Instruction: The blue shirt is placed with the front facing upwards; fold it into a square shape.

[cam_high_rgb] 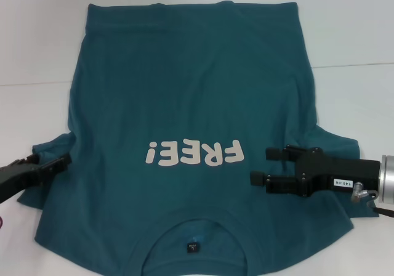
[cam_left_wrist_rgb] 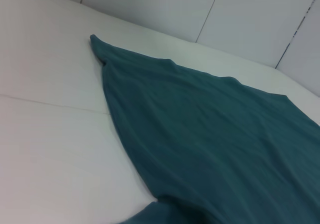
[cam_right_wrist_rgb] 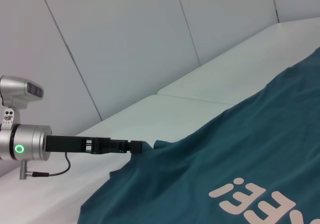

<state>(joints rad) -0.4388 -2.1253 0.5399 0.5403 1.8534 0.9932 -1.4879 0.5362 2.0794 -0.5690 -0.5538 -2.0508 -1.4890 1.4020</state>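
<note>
My right pincer (cam_high_rgb: 258, 164) hovers over the large dark teal-blue short-sleeved cotton shirt (cam_high_rgb: 184, 103), its two black fingers (cam_high_rgb: 274, 153) spread wide and holding nothing. Just off its tips sits the off-white "FREE!" lettering (cam_high_rgb: 194, 153) (upside down from my head view). The shirt lies flat, front up, on the white tabletop (cam_high_rgb: 37, 42), reaching away from that pincer to its far hem. The collar, with its small black neck label (cam_high_rgb: 191, 247), is on the near side of it. My left pincer (cam_high_rgb: 58, 162) sits at the opposite sleeve (cam_high_rgb: 46, 150), tips at the cloth's edge; it is open and does not grip the fabric.
</note>
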